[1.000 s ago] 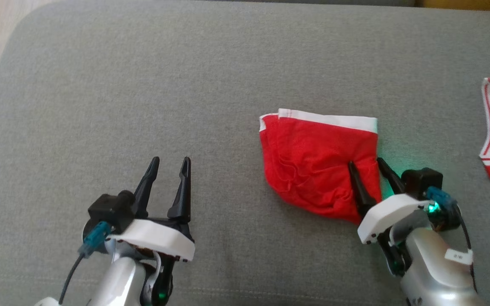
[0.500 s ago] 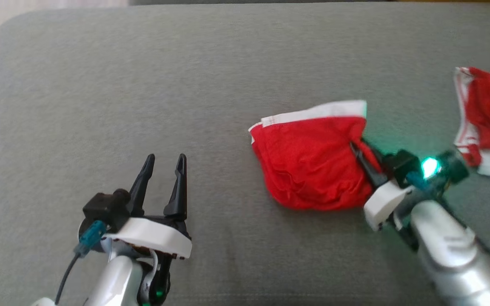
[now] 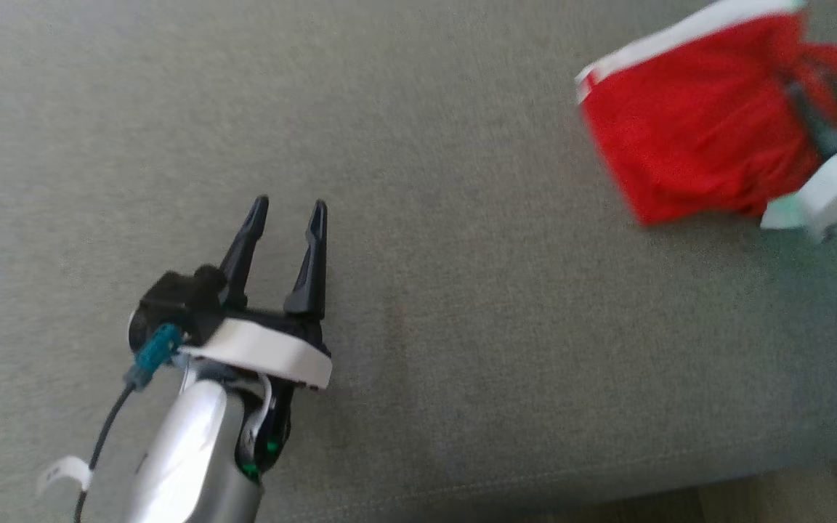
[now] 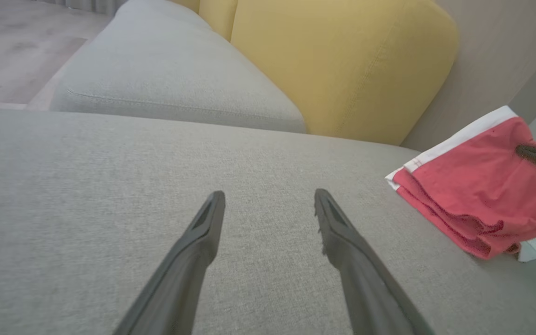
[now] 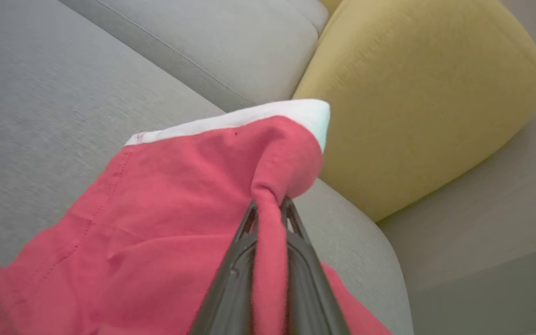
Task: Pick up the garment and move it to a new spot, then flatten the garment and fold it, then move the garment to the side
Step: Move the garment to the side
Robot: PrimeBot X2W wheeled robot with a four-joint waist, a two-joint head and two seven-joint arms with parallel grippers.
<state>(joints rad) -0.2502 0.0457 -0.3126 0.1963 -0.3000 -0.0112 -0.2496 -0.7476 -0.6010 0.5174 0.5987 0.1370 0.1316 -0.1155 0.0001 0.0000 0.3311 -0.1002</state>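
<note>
**Right claw clamped on the red shorts at the upper right; left claw idle and spread**

In the right wrist view, the right gripper (image 5: 268,204) has its two dark fingers pressed together on a bunched ridge of the red shorts (image 5: 165,209). The cloth is squeezed into a narrow rope between them, just below the white waistband (image 5: 231,122). Gripping a gathered pinch near the band instead of a single thin edge probably catches more than one layer, so the stack comes along as one piece.

In the head view the shorts sit at the upper right of the frame above the grey sofa seat (image 3: 418,305). That corner is smeared, so the fingers there are hard to make out. The left wrist view, at its right edge, shows the garment hanging in stacked layers. The pinched side is raised, and the lower hem appears to hang free, not rest on the seat. The layered look suggests the folding is done and this is the carry to the side, though that is a judgement.

The left gripper (image 3: 290,205) is at the lower left of the head view, its fingers spread wide with nothing between them. It is well apart from the shorts and above bare cushion, likely kept out of the way so it cannot snag the fold.

A yellow back cushion (image 5: 426,93) fills the upper right of the right wrist view, close behind the waistband. A trailing hem could drag and loosen the layers.
</note>
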